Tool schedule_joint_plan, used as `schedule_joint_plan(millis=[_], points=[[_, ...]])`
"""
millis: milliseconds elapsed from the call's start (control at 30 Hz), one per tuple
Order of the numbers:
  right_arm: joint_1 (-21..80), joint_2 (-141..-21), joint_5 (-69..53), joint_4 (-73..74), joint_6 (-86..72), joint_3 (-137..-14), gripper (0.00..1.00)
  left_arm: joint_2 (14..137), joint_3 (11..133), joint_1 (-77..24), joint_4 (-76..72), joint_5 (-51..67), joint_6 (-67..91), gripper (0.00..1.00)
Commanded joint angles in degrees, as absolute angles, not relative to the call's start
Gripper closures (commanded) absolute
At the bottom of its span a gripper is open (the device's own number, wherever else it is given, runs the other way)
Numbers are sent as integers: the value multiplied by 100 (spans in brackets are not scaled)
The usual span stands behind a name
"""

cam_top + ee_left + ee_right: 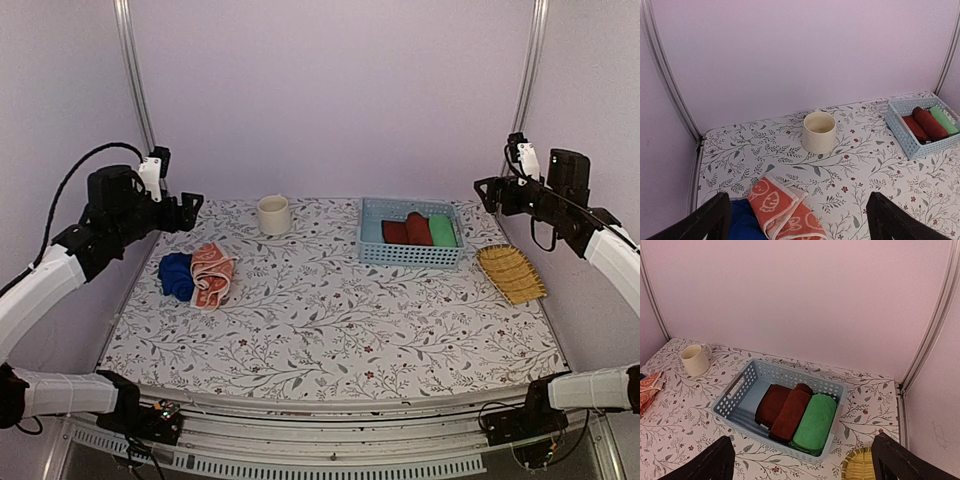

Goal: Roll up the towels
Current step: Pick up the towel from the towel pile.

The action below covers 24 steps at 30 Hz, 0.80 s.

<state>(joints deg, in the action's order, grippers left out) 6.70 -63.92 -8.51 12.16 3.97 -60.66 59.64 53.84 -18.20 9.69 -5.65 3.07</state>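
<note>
Two towels lie crumpled side by side at the table's left. The orange-salmon towel [212, 273] with white printed shapes is loosely folded, and the plain blue towel [176, 275] lies bunched against its left side. My left gripper [192, 204] hangs open, high above and behind them, holding nothing. In the left wrist view the orange towel [782, 210] and the blue towel [745, 225] lie low between the spread fingers of the left gripper [799, 225]. My right gripper [486, 190] hangs open at the far right, also holding nothing, with the right gripper [802, 465] to the right of the basket.
A cream mug [273, 214] stands at the back centre. A light-blue perforated basket [410, 255] at the back right holds dark red rolls [408, 230] and a green roll [442, 230]. A yellow woven tray [511, 273] lies at the right edge.
</note>
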Motion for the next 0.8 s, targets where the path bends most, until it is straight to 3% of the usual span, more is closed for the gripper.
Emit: schedule_joint_plan(millis=[0,167,200,233,267,367,433,533,633,767], points=[[517,-6485,-1654,1194,796,-5881,4,5725,5109,-2008,1045,-652,508,3],[624,-6731,-2204,1395,1244,-5812,13,5461,4656,-2205,1015,-916,642,2],[670,-6798,-2337,1409,1329,-5800,23,5413,4561,-2236,980,-1042,674,2],[719,-6863,-2432,1416,1418,-5796,41,5358,4439,-2268,923,-1238,714,2],[782,-6943,-2520,1423,1501,-5785,52,5329,4326,-2299,879,-1542,803,2],[977,-7181,-2720,1353,1681,-5690,75,5336,4072,-2361,764,-2149,906,2],[1070,-7299,-2769,1222,1755,-5549,64,5340,3973,-2335,584,-2053,703,2],[1176,-7419,-2885,1056,1799,-5277,27,5441,3995,-2162,639,-1645,849,3],[1244,-7459,-2934,968,1765,-5083,11,5937,4353,-2086,1147,-1458,1080,22],[1282,-7432,-2851,908,1785,-4907,3,6804,4860,-2093,1931,-1413,1601,53]])
